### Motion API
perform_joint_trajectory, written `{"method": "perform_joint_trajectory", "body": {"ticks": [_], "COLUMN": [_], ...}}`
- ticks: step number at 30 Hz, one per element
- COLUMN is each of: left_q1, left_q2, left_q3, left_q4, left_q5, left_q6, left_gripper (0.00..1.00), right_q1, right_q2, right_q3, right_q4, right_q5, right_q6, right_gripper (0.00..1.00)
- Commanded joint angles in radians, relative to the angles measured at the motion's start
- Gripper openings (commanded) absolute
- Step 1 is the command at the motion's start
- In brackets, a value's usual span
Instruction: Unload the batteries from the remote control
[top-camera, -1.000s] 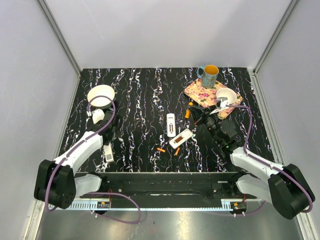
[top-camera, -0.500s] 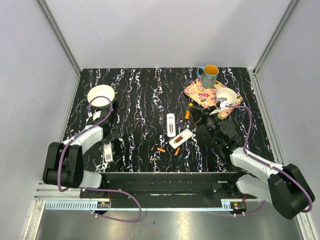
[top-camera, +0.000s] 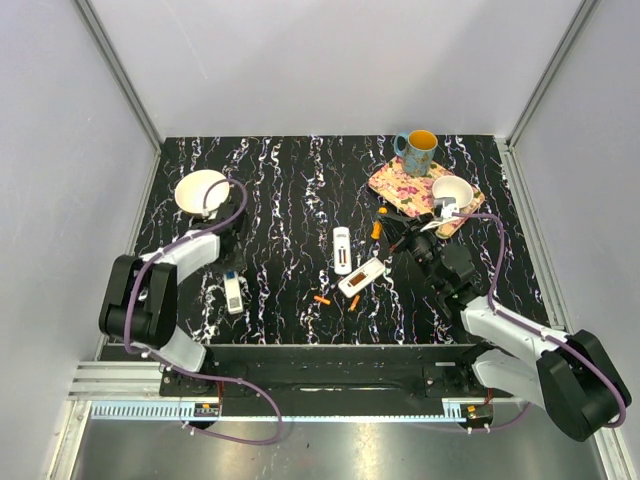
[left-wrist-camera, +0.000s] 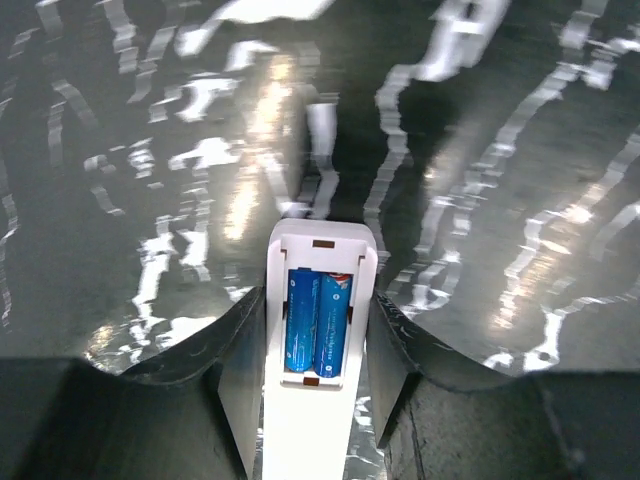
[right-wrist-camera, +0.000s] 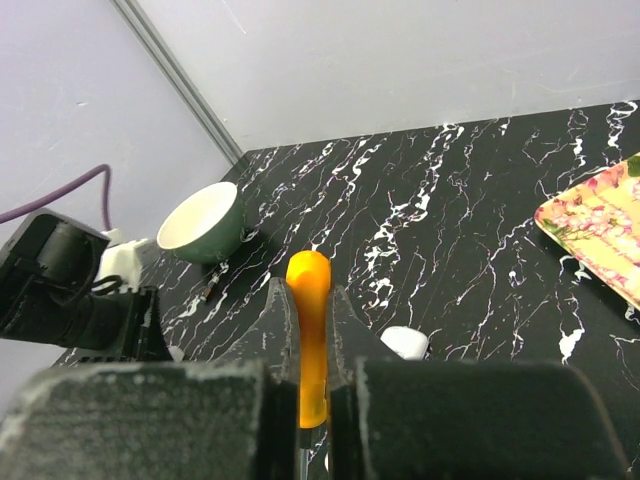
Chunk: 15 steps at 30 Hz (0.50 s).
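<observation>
The right pincer (right-wrist-camera: 308, 302) is clamped on an orange-handled screwdriver (right-wrist-camera: 308, 275) just beside the flowered tray (top-camera: 398, 186), while across the counter (top-camera: 280, 180) from that tray the left pincer (left-wrist-camera: 320, 305) is closed on a white remote (left-wrist-camera: 318, 250) holding two blue batteries (left-wrist-camera: 318, 325).

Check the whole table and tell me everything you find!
Surface: black white-veined marble tabletop.
Job's things: white plastic remotes mid-table; a third remote holds two blue cylindrical batteries; small orange batteries lie loose.
Clutter: green-sided white bowl, blue mug, floral tray, white cup.
Grippers: left gripper flanks the third remote, grip unclear; right gripper shut on an orange-handled screwdriver.
Cables: purple cables loop along both arms.
Surroundings: plain grey walls.
</observation>
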Motion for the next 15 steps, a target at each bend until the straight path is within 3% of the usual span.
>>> {"method": "perform_joint_trajectory", "body": {"ticks": [1,10,15], "left_q1": [-0.127,-0.291,-0.368], "left_q2": [0.078,0.417,0.553], "left_q3": [0.127,0.610,0.804], "left_q4": [0.020,-0.052,-0.105], "left_q5": [0.062,0.054,0.091], "left_q6": [0.059,0.235,0.313], "left_gripper": [0.11,0.14,0.17], "right_q1": [0.004,0.002,0.001], "right_q2": [-0.026,-0.071,-0.105], "right_q3": [0.000,-0.008,-0.014], "right_q4": [0.021,-0.025,-0.057], "right_q5": [0.020,0.047,0.059], "right_q6": [-0.019,-0.046,-0.056], "right_gripper": [0.00,0.00,0.00]}}
